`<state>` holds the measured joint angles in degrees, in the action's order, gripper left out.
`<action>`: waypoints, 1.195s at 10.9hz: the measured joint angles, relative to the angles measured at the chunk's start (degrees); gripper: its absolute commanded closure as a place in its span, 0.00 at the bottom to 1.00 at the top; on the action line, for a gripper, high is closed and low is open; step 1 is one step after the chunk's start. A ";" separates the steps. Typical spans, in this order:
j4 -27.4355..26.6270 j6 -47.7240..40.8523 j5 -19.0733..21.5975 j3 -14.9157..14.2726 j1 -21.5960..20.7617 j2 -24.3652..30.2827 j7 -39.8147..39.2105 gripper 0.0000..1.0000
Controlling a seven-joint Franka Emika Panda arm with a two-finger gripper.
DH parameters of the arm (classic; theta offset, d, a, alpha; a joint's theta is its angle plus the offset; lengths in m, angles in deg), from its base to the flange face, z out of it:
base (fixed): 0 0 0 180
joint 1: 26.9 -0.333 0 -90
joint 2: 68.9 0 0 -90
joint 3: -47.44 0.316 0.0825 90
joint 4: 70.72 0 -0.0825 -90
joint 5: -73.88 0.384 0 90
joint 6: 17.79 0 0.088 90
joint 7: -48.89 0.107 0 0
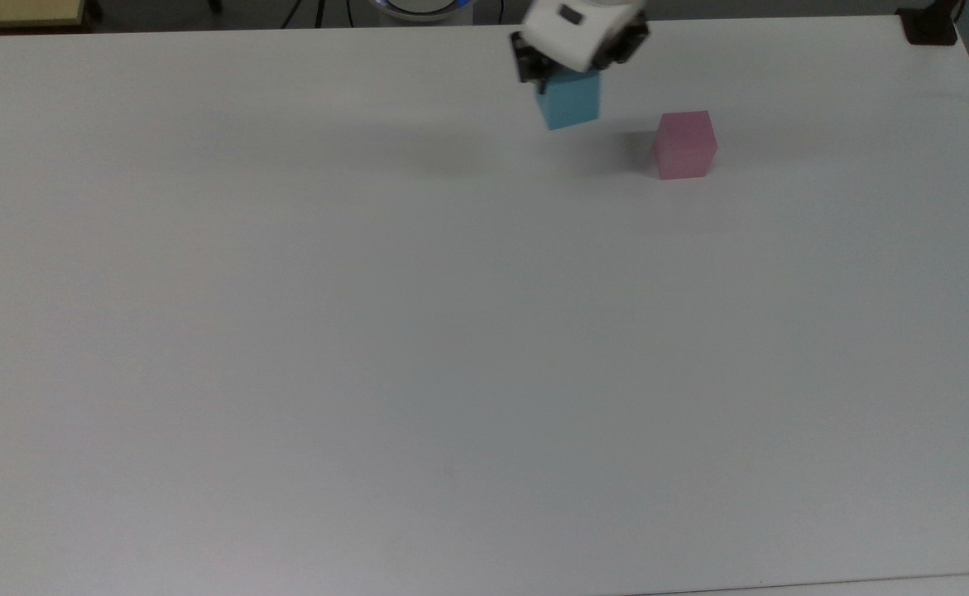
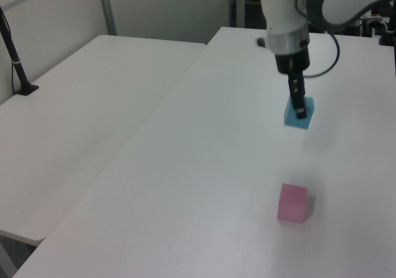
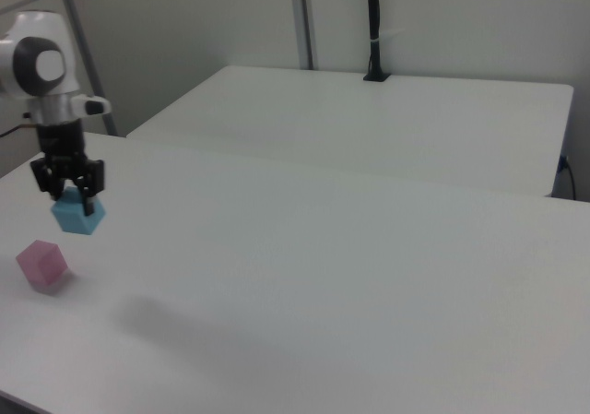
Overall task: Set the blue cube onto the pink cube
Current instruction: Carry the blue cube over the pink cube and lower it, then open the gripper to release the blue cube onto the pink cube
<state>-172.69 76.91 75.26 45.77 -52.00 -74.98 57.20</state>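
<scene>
My gripper (image 1: pixel 568 81) (image 2: pixel 299 109) (image 3: pixel 72 202) is shut on the blue cube (image 1: pixel 570 101) (image 2: pixel 299 113) (image 3: pixel 77 217) and holds it in the air above the white table. The pink cube (image 1: pixel 684 145) (image 2: pixel 292 202) (image 3: pixel 42 265) rests on the table by itself. In the top view the blue cube hangs to the left of the pink cube. In the right view it hangs above and slightly right of the pink cube, apart from it.
A second white table (image 2: pixel 80 104) (image 3: pixel 387 119) stands beside this one. A black post (image 3: pixel 375 27) (image 2: pixel 15 58) is fixed at its far edge. A dark clamp (image 1: pixel 931 25) sits at the table's corner in the top view's upper right.
</scene>
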 measured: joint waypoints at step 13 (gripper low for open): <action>11.09 0.02 3.51 0.12 -12.52 -15.69 9.08 0.66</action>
<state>-161.61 76.93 78.77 45.89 -64.52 -90.67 66.29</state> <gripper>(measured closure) 0.427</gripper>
